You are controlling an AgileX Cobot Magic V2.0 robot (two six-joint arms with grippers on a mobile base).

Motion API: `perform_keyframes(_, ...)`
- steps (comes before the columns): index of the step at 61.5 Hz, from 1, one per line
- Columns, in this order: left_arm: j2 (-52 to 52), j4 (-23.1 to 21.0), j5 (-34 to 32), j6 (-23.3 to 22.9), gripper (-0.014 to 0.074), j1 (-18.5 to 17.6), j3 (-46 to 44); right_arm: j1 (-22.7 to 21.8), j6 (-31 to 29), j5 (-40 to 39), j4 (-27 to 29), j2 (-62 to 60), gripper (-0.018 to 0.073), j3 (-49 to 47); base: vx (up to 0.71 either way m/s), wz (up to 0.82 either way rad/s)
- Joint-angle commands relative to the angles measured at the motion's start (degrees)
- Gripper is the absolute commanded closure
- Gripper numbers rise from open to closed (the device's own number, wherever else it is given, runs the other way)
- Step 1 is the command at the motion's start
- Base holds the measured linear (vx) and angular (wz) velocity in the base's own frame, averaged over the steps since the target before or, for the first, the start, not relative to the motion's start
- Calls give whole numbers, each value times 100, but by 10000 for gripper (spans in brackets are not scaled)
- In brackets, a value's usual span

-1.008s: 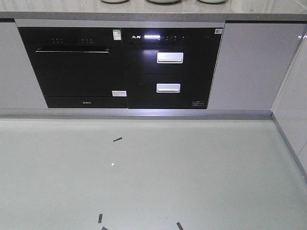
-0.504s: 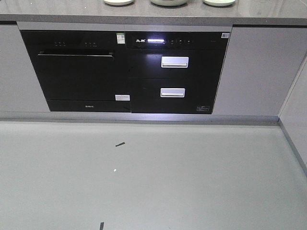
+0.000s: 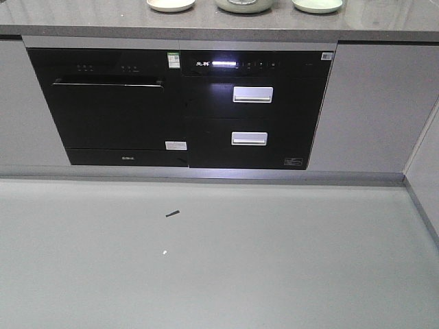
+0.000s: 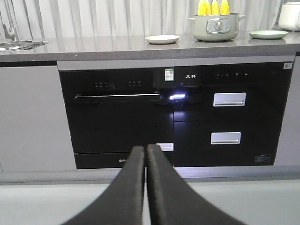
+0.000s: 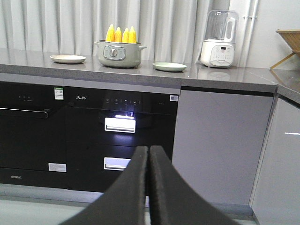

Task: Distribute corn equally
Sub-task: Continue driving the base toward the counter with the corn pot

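The corn (image 5: 121, 34) is sitting tips-up in the pot (image 5: 119, 56) on the bench (image 5: 225, 77), one plate (image 5: 68, 58) waiting at its 9 o'clock, another plate (image 5: 169, 66) at 3. The left fingers (image 4: 136, 168) and right fingers (image 5: 138, 164) are pressing together, empty, well away. Going in shut like that, they're probably risking tipping cobs out.

Floor (image 3: 219, 267) before the cabinets lay bare but for a dark strip (image 3: 172, 214) and a white speck (image 3: 164, 253). Countertop (image 5: 225, 77) ran above the black appliance fronts (image 3: 110, 116). Pot (image 5: 118, 55) stood mid-counter, with corn (image 5: 117, 35) standing up out of its uncovered top and free air over the cobs. Cream plate (image 5: 68, 58) sat to its left and green plate (image 5: 169, 66) to its right, each apart from the pot with bare counter between. Blender (image 5: 219, 47) stood further right. Curtain (image 5: 47, 23) closed off the back. Side cabinet (image 5: 281, 154) boxed in the right corner. Left gripper (image 4: 145, 187) and right gripper (image 5: 148, 187), jaws pressed together, hung below counter height, well apart from it.
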Motion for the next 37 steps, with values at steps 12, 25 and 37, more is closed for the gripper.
perform_keyframes(12, -95, -18, -435, -28, 603, -34, 19, -38, -15, -413, -56, -35, 564, 43, 9, 0)
perform_keyframes(25, -95, -18, -435, -28, 603, -34, 19, -38, -15, -413, -56, -35, 564, 43, 9, -2)
perform_keyframes(37, -95, -18, -435, -28, 603, -34, 19, -38, -15, -411, -56, -35, 564, 43, 8, -3)
